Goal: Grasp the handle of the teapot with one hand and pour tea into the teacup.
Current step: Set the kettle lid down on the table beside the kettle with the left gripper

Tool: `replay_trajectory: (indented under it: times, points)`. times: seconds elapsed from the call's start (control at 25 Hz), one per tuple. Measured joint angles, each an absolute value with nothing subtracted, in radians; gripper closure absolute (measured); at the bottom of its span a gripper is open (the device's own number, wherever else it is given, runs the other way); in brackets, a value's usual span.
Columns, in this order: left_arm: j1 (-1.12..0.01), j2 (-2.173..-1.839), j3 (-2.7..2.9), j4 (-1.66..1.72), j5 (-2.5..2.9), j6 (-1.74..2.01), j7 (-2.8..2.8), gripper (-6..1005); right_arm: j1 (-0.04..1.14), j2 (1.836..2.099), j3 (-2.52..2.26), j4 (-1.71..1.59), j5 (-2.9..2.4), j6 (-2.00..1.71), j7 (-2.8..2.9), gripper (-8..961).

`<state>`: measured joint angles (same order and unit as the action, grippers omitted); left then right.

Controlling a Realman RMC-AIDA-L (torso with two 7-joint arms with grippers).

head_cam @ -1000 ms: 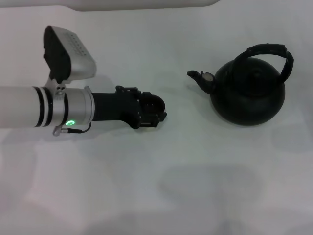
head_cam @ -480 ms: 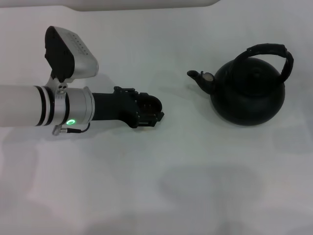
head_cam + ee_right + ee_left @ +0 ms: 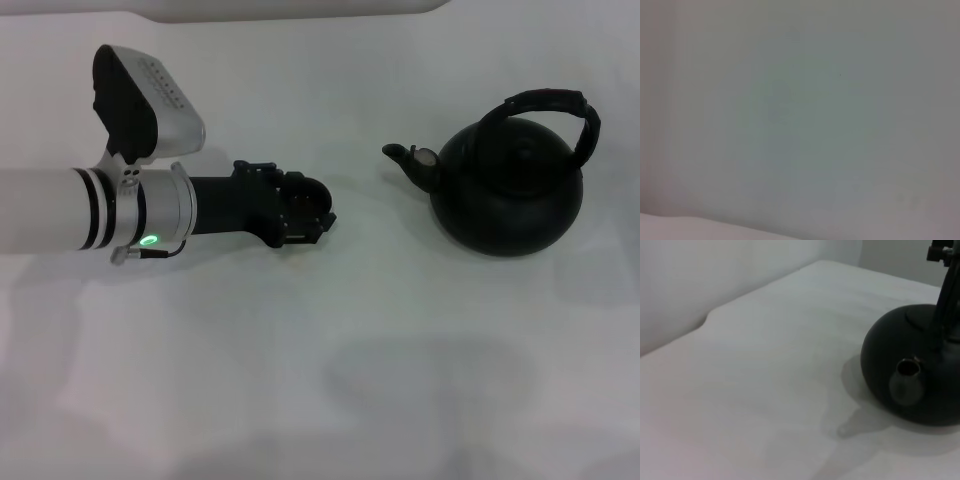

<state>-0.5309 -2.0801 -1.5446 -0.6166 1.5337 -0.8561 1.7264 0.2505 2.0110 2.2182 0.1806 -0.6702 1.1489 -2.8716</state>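
One left tool (image 3: 312, 215) over the table (image 3: 300, 400), gripping the teacup, teapot (image 3: 510, 185) well apart, handle (image 3: 548, 105) untouched.

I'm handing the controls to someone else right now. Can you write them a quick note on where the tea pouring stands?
Left hand: over the table, left of the teapot, apart from it, at its spout side.
Right hand: not in view.
Teapot: upright on the table, handle arched over the top, ungrasped.
Teacup: held in the left hand.
Done: teacup grasped.
Left: set down cup, grasp handle, pour.
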Motion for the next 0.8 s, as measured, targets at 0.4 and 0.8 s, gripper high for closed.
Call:
replay_trajectory:
  times: [0.4,0.8]
  points:
    - [-0.538,-2.081,-1.545,-0.621,1.525,-0.867,1.731,292,0.258,2.011,2.218,0.18,-0.669,1.141,-2.872,419]
    - [-0.546,-2.085,-1.533,-0.585,1.521,-0.87,1.729,291,0.261,2.011,2.218,0.181,-0.67,1.14,-2.872,421]
